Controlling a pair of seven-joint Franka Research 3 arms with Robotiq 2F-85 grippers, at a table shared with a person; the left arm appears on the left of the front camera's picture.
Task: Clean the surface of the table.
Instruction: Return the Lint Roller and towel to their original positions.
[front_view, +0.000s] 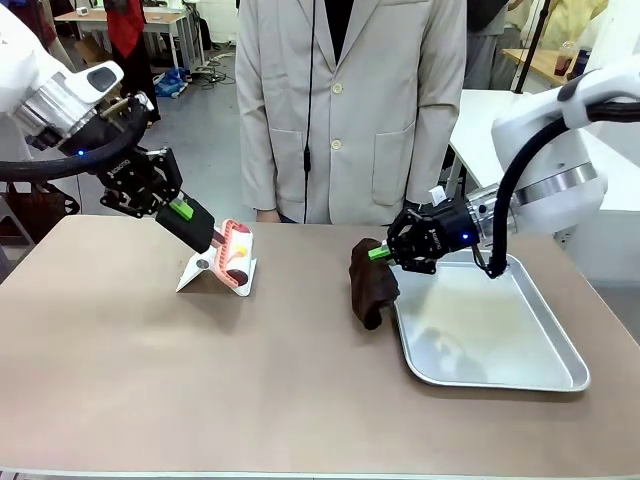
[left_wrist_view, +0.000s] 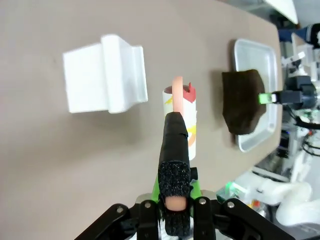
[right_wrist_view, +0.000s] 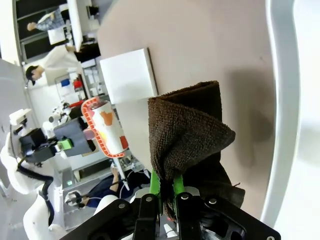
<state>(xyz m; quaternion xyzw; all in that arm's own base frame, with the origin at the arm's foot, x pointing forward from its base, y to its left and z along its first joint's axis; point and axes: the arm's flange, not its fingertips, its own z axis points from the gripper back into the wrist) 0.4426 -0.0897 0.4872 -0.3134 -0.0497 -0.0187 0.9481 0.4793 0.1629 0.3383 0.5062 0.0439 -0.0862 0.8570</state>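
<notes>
table (front_view: 200, 380) front edge cropped, right gripper (front_view: 382, 253) tips buried in brown cloth (front_view: 372, 285)

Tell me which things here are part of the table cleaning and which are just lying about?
In use:
table
dark brown cloth, held by right pincer
lint roller, held by left pincer

Lying about:
silver tray
white roller stand

on the brownish-taupe bench (front_view: 150, 380) we see a white plastic stand (front_view: 205, 270) left of centre, with a patterned lint roller (front_view: 235, 252) over it. the shiny metal tray (front_view: 500, 370) lies at right, a dark brown cloth (front_view: 372, 283) hanging just beside its left rim. a person (front_view: 350, 110) stands behind.
</notes>
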